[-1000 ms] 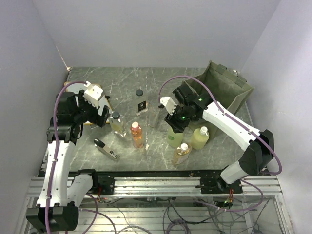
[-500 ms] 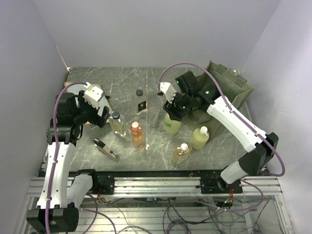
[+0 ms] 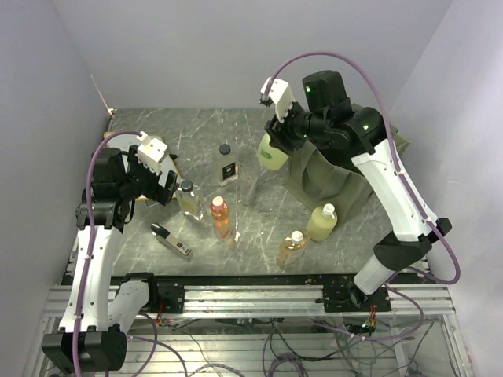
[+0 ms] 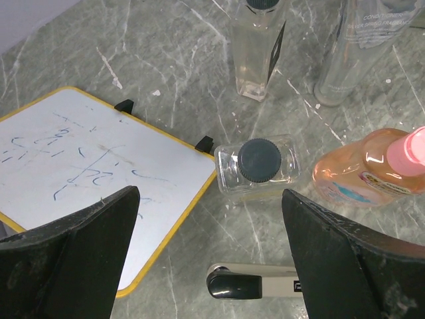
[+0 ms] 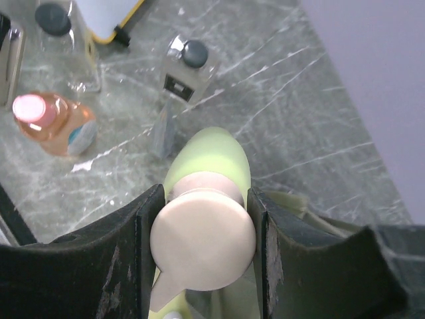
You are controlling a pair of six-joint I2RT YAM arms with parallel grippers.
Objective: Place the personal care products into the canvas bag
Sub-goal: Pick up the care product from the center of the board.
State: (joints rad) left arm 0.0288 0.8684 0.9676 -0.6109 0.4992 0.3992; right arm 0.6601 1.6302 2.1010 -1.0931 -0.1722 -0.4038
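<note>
- Gripping the pale yellow-green bottle [image 3: 272, 152] by its neck, the right hand [image 3: 278, 135] hangs in the air over the far middle of the bench [image 3: 157, 129], with the bottle dangling below it.
- Seen from the right wrist, both fingers [image 5: 126, 266] press against the sides of the bottle's pale round cap [image 5: 202, 239], and the green body points down toward the marbled surface.
- The canvas bag [image 3: 314, 179] stands on the far right of the bench, just right of the lifted bottle; the bottle is beside the bag, not inside it.
- The left hand [image 3: 163, 187] hovers over the left side of the bench with its fingers [image 4: 80, 246] spread wide and nothing between them.
- Below that hand stands a clear square bottle [image 4: 257, 164] with a black cap, touching or nearly touching the yellow edge of the white board [image 4: 73, 173].
- An orange bottle [image 3: 221, 217] with a pink cap stands just right of the clear one.
- Farther back are a flat clear bottle [image 3: 227, 166] with a black cap and, to its right, a tall translucent grey container [image 3: 250, 185].
- A pale yellow bottle [image 3: 322, 222] with a white cap and an amber bottle [image 3: 291, 248] stand on the near right, close to the bag's near side.
- A slim black-and-silver gadget [image 3: 172, 241] lies on the near left.
</note>
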